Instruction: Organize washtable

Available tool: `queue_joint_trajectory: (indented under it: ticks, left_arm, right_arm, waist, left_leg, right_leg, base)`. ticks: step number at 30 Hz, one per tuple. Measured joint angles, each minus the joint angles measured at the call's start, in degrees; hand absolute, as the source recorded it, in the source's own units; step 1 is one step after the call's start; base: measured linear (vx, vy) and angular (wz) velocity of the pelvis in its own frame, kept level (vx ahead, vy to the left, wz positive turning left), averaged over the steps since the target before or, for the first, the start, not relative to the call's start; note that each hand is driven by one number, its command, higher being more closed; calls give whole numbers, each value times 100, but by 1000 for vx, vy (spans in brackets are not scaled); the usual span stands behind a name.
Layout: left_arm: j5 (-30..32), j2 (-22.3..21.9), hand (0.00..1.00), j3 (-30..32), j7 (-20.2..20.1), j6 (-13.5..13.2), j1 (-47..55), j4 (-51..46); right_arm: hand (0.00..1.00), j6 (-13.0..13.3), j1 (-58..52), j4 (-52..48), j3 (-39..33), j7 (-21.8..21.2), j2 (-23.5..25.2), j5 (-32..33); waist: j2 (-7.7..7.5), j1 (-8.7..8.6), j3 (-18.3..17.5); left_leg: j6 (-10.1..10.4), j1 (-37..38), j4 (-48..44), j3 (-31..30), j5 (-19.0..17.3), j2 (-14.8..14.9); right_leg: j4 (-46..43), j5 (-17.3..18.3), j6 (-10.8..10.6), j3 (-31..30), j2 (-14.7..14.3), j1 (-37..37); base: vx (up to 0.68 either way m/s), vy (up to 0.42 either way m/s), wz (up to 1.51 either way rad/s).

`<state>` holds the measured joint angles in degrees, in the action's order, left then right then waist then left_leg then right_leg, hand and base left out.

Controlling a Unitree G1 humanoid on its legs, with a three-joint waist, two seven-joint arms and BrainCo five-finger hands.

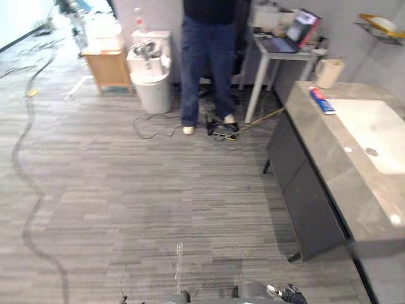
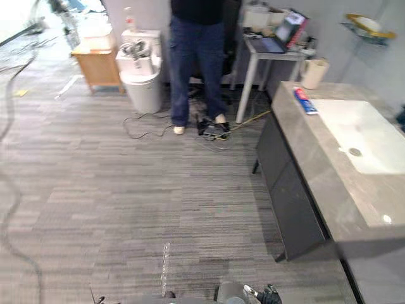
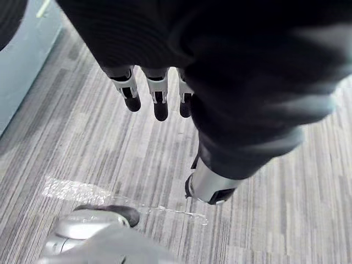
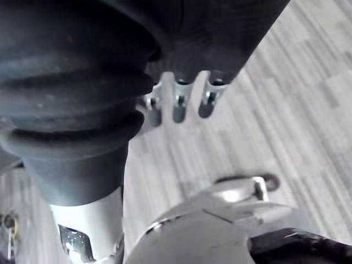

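Left hand (image 3: 160, 103) and right hand (image 4: 180, 105) hang well apart from washtable (image 1: 329, 158).

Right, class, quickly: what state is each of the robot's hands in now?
Left hand: open, holding nothing.
Right hand: open, holding nothing.

One washtable (image 1: 329, 152), one tube (image 1: 322, 100), one cup (image 1: 329, 72), one person (image 1: 205, 57), one laptop (image 1: 297, 31)

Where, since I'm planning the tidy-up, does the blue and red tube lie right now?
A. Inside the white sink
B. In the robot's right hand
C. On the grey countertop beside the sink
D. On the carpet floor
C: the blue and red tube lies flat on the grey countertop, just outside the far corner of the white sink.
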<state>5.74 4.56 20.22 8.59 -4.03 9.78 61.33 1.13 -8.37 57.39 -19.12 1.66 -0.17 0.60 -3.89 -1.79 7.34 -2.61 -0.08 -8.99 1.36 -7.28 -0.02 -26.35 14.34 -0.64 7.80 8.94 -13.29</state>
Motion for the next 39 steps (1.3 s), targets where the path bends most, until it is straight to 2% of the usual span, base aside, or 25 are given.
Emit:
queue_joint_trajectory:
  ticks: [1, 2, 3, 6, 8, 9, 10, 11, 13, 14, 17, 19, 22, 23, 24, 26, 28, 31, 32, 33, 34, 35, 36, 37, 39]
  left_arm:
    - [91, 85, 0, 32, -3, 2, -127, -26]
    - [117, 8, 0, 31, 2, 1, -157, -35]
    - [148, -135, 0, 90, 5, 0, -191, -67]
    - [160, -170, 0, 314, 14, 23, -206, -105]
    - [158, -221, 0, 407, -4, -17, -256, -134]
    - [157, -358, 0, 603, -41, -23, -188, -157]
    - [156, -397, 0, 742, -81, -29, -173, -187]
    - [146, -464, 0, 1081, -97, -25, -194, -307]
    - [113, -573, 0, 1314, -100, -20, -230, -434]
    - [61, -603, 0, 1381, -99, -21, -179, -532]
    - [-51, -540, 0, 1278, -88, -28, -136, -684]
    - [-56, -439, 0, 1014, -79, -30, -136, -711]
    - [-54, -393, 0, 585, -72, -38, -112, -823]
    - [-54, -398, 0, 352, -72, -57, -105, -832]
    - [-58, -337, 0, 230, -80, -124, -104, -829]
    - [-57, -190, 0, 211, -54, -155, -331, -779]
    - [-55, -210, 0, 177, -76, -148, -450, -762]
    - [-59, -148, 0, -11, -79, -147, -397, -717]
    - [-60, -77, 0, -126, -81, -131, -372, -592]
    - [-58, -41, 0, -255, -82, -122, -349, -491]
    - [-56, -42, 0, -268, -86, -119, -335, -456]
    - [-51, -61, 0, -260, -89, -103, -320, -444]
    - [-45, -75, 0, -258, -93, -79, -304, -443]
    - [-31, -168, 0, -194, -104, -58, -310, -377]
    - [-32, -260, 0, -34, -108, -37, -336, -294]
  right_arm:
    - [0, 26, -124, -39, -44, 28, 155, 28]
    - [0, 29, -169, -94, -117, 36, 106, 84]
    - [0, 19, -168, -176, -126, 38, -16, 112]
    - [0, -7, -252, -233, -188, 37, 28, 116]
    - [0, -34, -318, -253, -360, 30, 122, 153]
    - [0, -41, -390, -308, -534, -35, 125, 155]
    - [0, -44, -394, -311, -578, -49, 137, 156]
    - [0, -40, -467, -332, -592, -67, 135, 158]
    - [0, -40, -545, -376, -587, -64, 124, 155]
    - [0, -41, -564, -366, -565, -62, 126, 156]
    - [0, -40, -504, -293, -519, -41, 142, 141]
    - [0, -53, -437, -165, -464, -24, 136, 83]
    - [0, -49, -443, -235, -156, -16, 39, -72]
    - [0, -35, -469, -293, -161, -32, -28, -89]
    - [0, -44, -452, -221, -150, -21, -61, -114]
    - [0, -23, -340, -211, -73, -49, 156, -120]
    - [0, -13, -300, -200, -142, -60, 219, -123]
    - [0, -2, -237, 49, -485, -78, 270, -123]
    - [0, -6, -213, 147, -589, -88, 267, -121]
    - [0, -16, -221, 200, -688, -101, 234, -114]
    - [0, -20, -220, 184, -710, -134, 238, -110]
    - [0, -16, -228, 150, -707, -185, 237, -121]
    - [0, -15, -242, 111, -706, -194, 245, -121]
    - [0, 10, -336, -79, -705, -195, 292, -119]
    - [0, 22, -334, -102, -706, -190, 287, -119]
  waist:
    - [-254, -95, -16]
    - [-165, -65, 22]
    - [109, -29, 70]
    - [127, -35, 34]
    - [125, -65, -73]
    - [284, -52, -181]
    - [302, -80, -194]
    - [356, -98, -227]
    - [390, -60, -249]
    - [379, -7, -266]
    - [255, 106, -241]
    - [102, 213, -225]
    - [108, 274, -174]
    - [268, 264, -176]
    - [328, 308, -189]
    - [10, 216, -255]
    - [-80, 256, -301]
    - [-240, 255, -348]
    - [-193, 191, -311]
    - [-159, 57, -298]
    - [-141, 22, -296]
    - [-134, -34, -284]
    - [-130, -45, -282]
    - [-87, -72, -273]
    - [-80, -100, -270]
  left_leg:
    - [0, -335, -1157, 52, -313, -165]
    - [50, -438, -1689, 136, -603, -38]
    - [202, -373, -1842, 198, -1214, 243]
    - [277, -109, -1666, 223, -1363, 361]
    - [486, 36, -1487, 227, -1458, 583]
    - [631, 102, -1681, 259, -1505, 859]
    - [638, -3, -2053, 195, -1509, 975]
    - [716, -517, -3454, -90, -1307, 1239]
    - [954, -978, -4738, -325, -558, 1479]
    - [920, -1262, -5482, -188, 42, 1739]
    - [523, -1843, -6234, 334, -361, 1887]
    - [513, -2121, -5766, 606, -680, 1736]
    - [531, -2486, -4071, 987, -720, 1663]
    - [471, -2438, -2634, 964, -361, 1549]
    - [240, -2385, -2318, 872, 329, 1343]
    - [233, -2445, -2325, 1007, 17, 990]
    - [140, -2375, -2295, 1081, -74, 829]
    - [-3, -1796, -2192, 1414, -472, 518]
    - [-76, -1401, -1931, 1518, -576, 360]
    - [-91, -1030, -1732, 1498, -650, 311]
    - [-86, -837, -1631, 1499, -675, 310]
    - [-99, -379, -1338, 1537, -713, 316]
    - [-83, -155, -1178, 1569, -727, 337]
    - [12, 337, -847, 1693, -802, 457]
    - [28, 634, -723, 1830, -785, 541]
  right_leg:
    - [253, -296, -268, 182, 251, -25]
    - [131, -295, -270, 320, 209, -14]
    - [-153, -301, -279, 477, 131, 11]
    - [-452, -124, -75, 467, 53, 12]
    - [-281, -39, 28, 524, -220, 119]
    - [-129, 73, 146, 528, -580, 282]
    - [-99, 115, 158, 537, -688, 375]
    - [-29, 217, 247, 591, -934, 664]
    - [108, 300, 350, 558, -1182, 960]
    - [318, 335, 416, 406, -1320, 1299]
    - [900, 365, 468, -111, -1361, 1977]
    - [1150, 357, 454, -422, -1153, 2319]
    - [1452, 359, 373, -665, -817, 2800]
    - [1445, 407, 293, -715, -797, 2921]
    - [1390, 625, 86, -937, -647, 3006]
    - [1203, 488, 167, -1323, -403, 2831]
    - [807, 272, 84, -1595, -294, 2632]
    - [-1062, -370, -471, -1723, 7, 1966]
    - [-2092, -1175, -1142, -1708, 139, 1513]
    - [-2999, -1395, -1234, -1571, 134, 1117]
    - [-3376, -1300, -1070, -1419, 129, 908]
    - [-3855, -996, -580, -1013, 125, 487]
    - [-3940, -838, -359, -810, 106, 311]
    - [-3697, -331, -203, -295, 9, -215]
    - [-2965, -111, -121, 98, 4, -410]
  base:
    - [171, -80, 142]
    - [222, -85, 134]
    - [134, -85, 42]
    - [168, -116, -8]
    - [329, -191, -25]
    - [384, -197, -30]
    - [581, -265, -34]
    - [454, -162, -24]
    - [390, -120, -39]
    - [351, -67, -52]
    - [469, -36, -65]
    - [416, 119, -80]
    - [445, 250, -56]
    - [507, 403, -43]
    - [423, 348, -25]
    - [424, 315, 14]
    - [405, 284, 14]
    - [444, 263, -22]
    - [369, 177, -13]
    - [355, 154, -5]
    - [381, 116, -13]
    - [314, 71, -24]
    - [446, 38, -39]
    - [338, -10, -24]
    - [368, -59, -23]
